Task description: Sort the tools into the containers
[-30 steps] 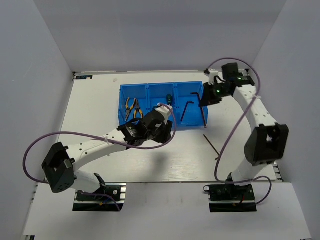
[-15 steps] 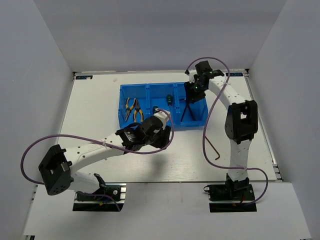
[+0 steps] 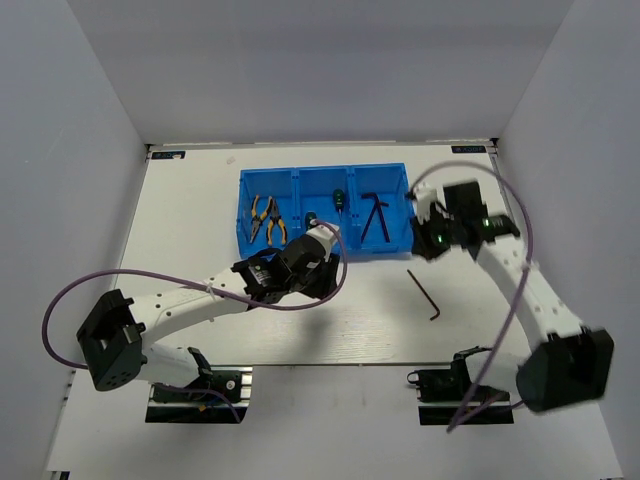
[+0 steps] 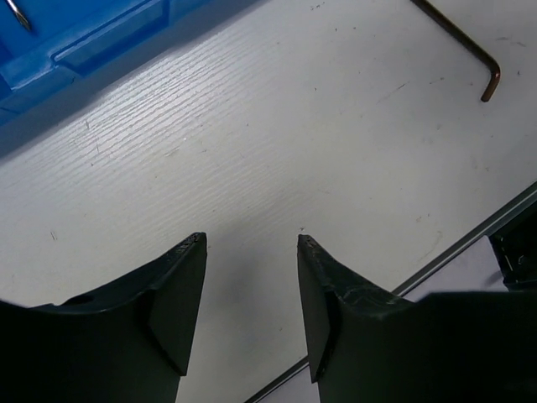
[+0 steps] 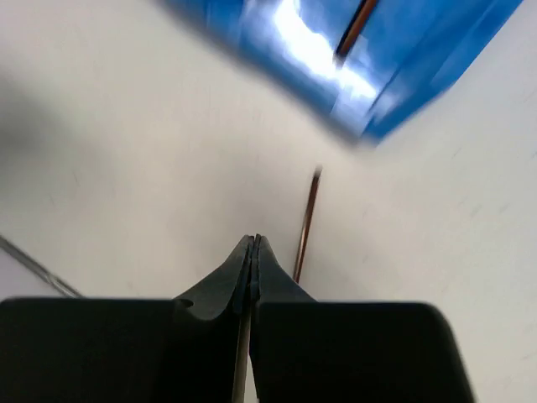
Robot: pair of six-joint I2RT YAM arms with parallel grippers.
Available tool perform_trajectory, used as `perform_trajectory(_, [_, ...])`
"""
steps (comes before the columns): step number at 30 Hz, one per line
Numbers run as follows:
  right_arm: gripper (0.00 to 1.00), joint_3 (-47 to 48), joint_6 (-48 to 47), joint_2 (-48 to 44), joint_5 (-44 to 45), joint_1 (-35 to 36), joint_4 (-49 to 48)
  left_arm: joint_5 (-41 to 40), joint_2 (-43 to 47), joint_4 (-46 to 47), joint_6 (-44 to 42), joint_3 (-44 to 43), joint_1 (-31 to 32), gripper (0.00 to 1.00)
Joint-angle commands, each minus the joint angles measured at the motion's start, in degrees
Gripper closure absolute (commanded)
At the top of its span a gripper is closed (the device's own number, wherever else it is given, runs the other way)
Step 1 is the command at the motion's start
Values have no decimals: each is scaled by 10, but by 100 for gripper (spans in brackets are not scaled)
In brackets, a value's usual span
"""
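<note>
The blue bin (image 3: 322,180) has three compartments. Two yellow-handled pliers (image 3: 265,218) lie in the left one, a green-and-black screwdriver (image 3: 340,198) in the middle one and two hex keys (image 3: 375,215) in the right one. A third hex key (image 3: 422,294) lies on the table in front of the bin's right end; it also shows in the left wrist view (image 4: 457,38) and the right wrist view (image 5: 306,227). My left gripper (image 3: 328,268) (image 4: 252,239) is open and empty, low over the table in front of the bin. My right gripper (image 3: 428,240) (image 5: 254,239) is shut and empty, just right of the bin.
A small dark object (image 3: 312,217) sits at the near edge of the middle compartment, partly hidden by my left arm. The table's near metal edge (image 4: 470,239) shows in the left wrist view. Grey walls close in the table at the back and both sides.
My right arm has swung from over the bin's right compartment back and slightly down to beside the bin's right end. My left gripper has drawn back slightly from the bin.
</note>
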State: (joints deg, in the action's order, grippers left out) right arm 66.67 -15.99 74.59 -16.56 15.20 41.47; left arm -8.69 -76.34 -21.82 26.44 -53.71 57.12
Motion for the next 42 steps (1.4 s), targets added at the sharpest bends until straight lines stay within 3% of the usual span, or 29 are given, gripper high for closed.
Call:
perform_trajectory(1, [100,-167,-94,-89,28,-3,2,-3,15,8,3,9,2,42])
perform_trajectory(2, [100,-203,-98,-105,32,-3,-4,-3,15,8,3,14,2,42])
perform_trajectory(3, [80,-228,-99,-110,42,-2,-10,2,15,8,3,14,2,42])
perform_trajectory(5, [59,-253,-99,-96,53,-3,-22,3,8,13,3,8,2,40])
perform_trajectory(7, [49,-255,-92,-80,74,-3,-24,8,8,8,3,2,2,38])
perform_trajectory(10, [48,-255,-85,-41,82,-7,-49,8,2,8,3,2,2,36])
perform_trajectory(25, [53,-297,-74,46,126,-12,-149,-19,43,-9,25,22,2,35])
perform_trajectory(26, [55,-301,-76,48,128,-12,-151,-19,43,-9,25,17,2,35])
perform_trajectory(27, [67,-305,-82,53,125,-11,-145,-19,43,-14,25,17,2,35])
perform_trajectory(28, [67,-305,-82,53,117,-13,-145,-19,43,-14,25,17,2,35])
perform_trajectory(30, [80,-311,-89,61,113,-11,-133,-19,43,-14,20,17,2,35])
perform_trajectory(37, [99,-320,-100,64,74,-14,-94,-24,48,-14,20,17,2,35])
perform_trajectory(42, [100,-285,-128,36,22,-20,-40,-34,53,-24,20,5,2,35])
